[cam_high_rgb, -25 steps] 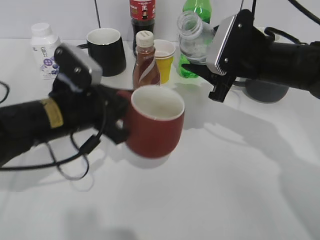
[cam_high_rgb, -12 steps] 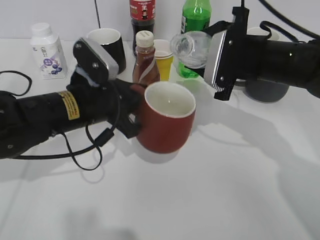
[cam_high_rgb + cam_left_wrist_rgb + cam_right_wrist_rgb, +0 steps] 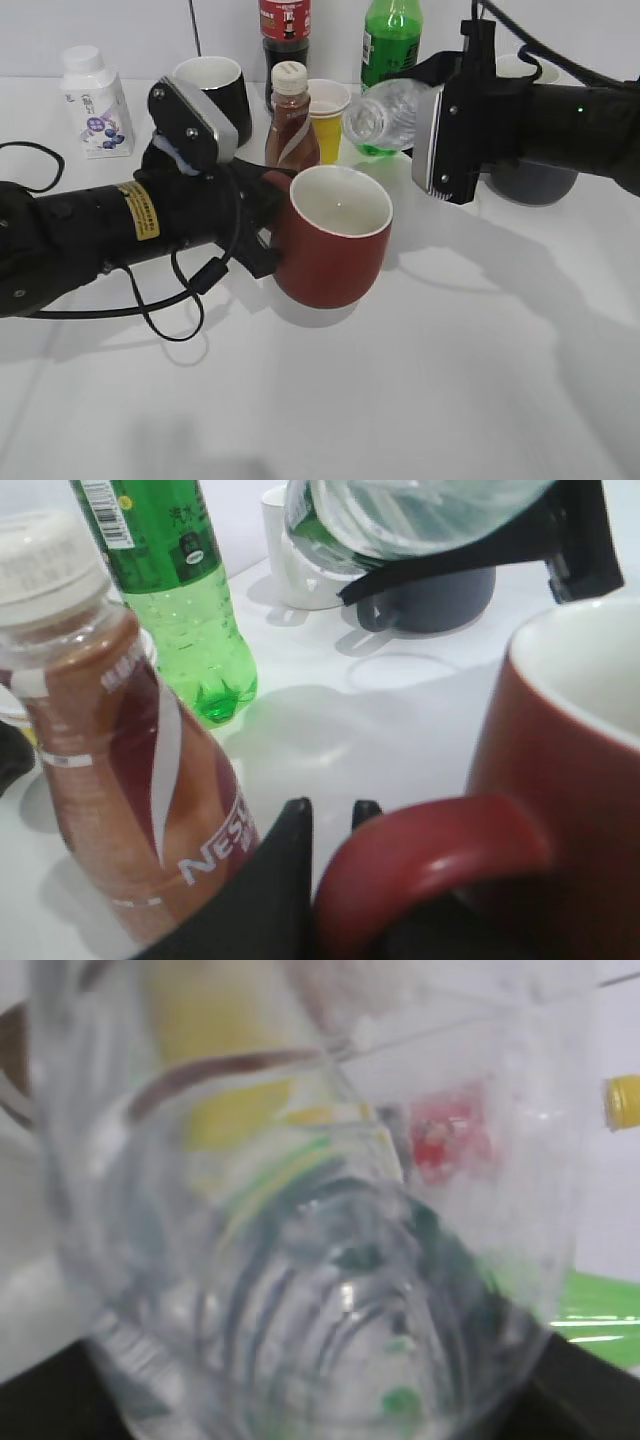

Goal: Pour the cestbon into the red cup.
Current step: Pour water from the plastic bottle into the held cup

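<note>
The red cup (image 3: 335, 250) is held by its handle (image 3: 440, 840) in my left gripper (image 3: 330, 818), which is shut on it, just above the table at the centre. The cup's white inside faces up. My right gripper (image 3: 422, 125) is shut on the cestbon (image 3: 385, 112), a clear ribbed bottle with no cap. The bottle lies tipped nearly level, its open mouth pointing left, above and behind the cup's far rim. It fills the right wrist view (image 3: 300, 1260) and shows at the top of the left wrist view (image 3: 420, 510).
Behind the cup stand a brown Nescafe bottle (image 3: 291, 125), a yellow paper cup (image 3: 328, 115), a black mug (image 3: 212, 95), a green bottle (image 3: 390, 40) and a cola bottle (image 3: 284, 30). A white milk bottle (image 3: 95, 100) is far left. A grey mug (image 3: 530, 180) sits under the right arm.
My left gripper carried the red cup right, toward the bottle, then held still. My right gripper tipped the cestbon from a slant to nearly level, mouth toward the cup.
</note>
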Robot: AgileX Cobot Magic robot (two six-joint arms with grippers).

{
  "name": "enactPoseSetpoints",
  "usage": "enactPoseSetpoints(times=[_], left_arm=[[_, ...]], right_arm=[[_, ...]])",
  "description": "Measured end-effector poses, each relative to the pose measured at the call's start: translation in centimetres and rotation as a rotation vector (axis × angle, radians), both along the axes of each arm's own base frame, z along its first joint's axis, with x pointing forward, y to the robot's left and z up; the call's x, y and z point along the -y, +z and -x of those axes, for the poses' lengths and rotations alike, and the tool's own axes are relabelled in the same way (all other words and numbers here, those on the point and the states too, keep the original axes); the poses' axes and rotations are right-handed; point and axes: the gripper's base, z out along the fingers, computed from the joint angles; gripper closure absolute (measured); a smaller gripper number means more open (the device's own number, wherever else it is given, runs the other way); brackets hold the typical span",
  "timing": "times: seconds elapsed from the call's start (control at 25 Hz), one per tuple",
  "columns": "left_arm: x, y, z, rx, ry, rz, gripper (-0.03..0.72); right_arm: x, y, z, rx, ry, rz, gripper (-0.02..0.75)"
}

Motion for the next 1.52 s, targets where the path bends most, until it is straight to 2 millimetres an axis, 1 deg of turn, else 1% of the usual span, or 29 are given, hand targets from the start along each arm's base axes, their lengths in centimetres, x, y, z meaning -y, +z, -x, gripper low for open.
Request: enactPoseSetpoints(times=[0.68, 1.08, 1.52], left_arm=[[-0.01, 0.05, -0.03, 0.001, 0.004, 0.007, 0.606], [0.11, 0.08, 0.1, 0.012, -0.019, 0.002, 0.606], [0.29, 0.14, 0.33, 0.032, -0.057, -0.004, 0.606]], right_arm=[[0.02, -0.03, -0.01, 0.178, 0.065, 0.174, 0.275], [-0.22, 0.42, 0.09, 0.268, 0.102, 0.185, 0.275], [0.04, 0.75, -0.28, 0.327, 0.057, 0.203, 0.275]])
